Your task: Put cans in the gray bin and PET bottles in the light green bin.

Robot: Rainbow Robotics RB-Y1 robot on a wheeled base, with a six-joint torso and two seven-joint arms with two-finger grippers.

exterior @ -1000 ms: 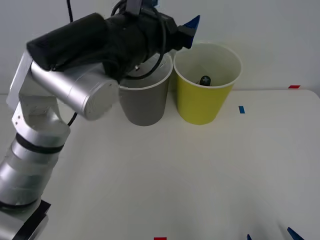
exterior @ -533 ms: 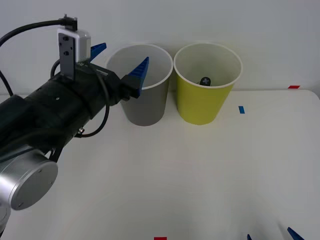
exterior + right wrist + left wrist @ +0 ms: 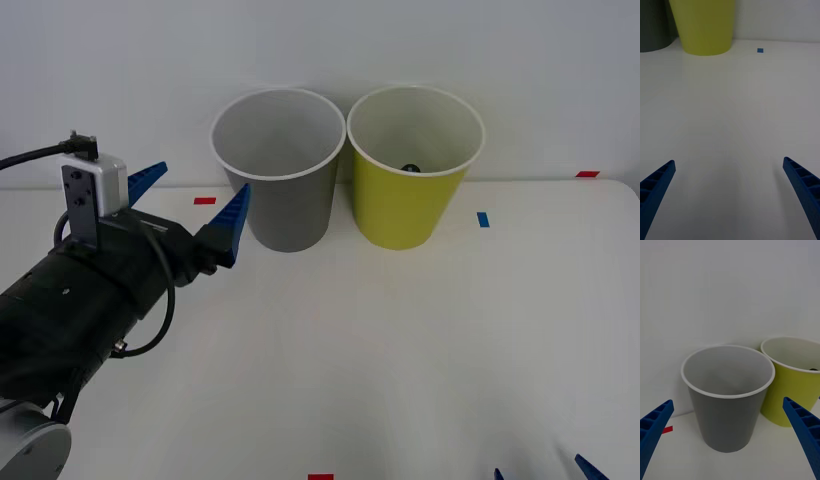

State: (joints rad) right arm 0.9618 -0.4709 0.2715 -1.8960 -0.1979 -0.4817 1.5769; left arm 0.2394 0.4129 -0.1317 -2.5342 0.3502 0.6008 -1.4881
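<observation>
Left hand [image 3: 190,202] is spread wide, blue ribbed fingers [image 3: 229,222] apart, holding nothing, raised over the white table [image 3: 400,340]. It points toward the gray bin [image 3: 283,180], which stands just ahead of the fingertips, not touching them. In the left wrist view the gray bin [image 3: 727,395] sits between the two spread fingers [image 3: 655,423], upright, white rim, nothing visible inside. Just beyond it on the far side from the hand stands the light green bin [image 3: 414,170], upright, rims of the two bins nearly touching or touching, can't tell which. Deep in the light green bin a small dark bit shows, apparently the cap of the PET bottle [image 3: 410,167]; the rest of the bottle is hidden by the bin wall. Same dark speck at the bin's edge in the left wrist view [image 3: 813,369]. Small red tape mark [image 3: 204,200] lies on the table near the hand, next to the gray bin.

Right hand [image 3: 730,195] is low near the robot, well apart from both bins, fingers [image 3: 801,183] spread, empty, over bare table. Ahead of it: light green bin [image 3: 703,26], a blue tape mark [image 3: 760,50] beside that.
</observation>
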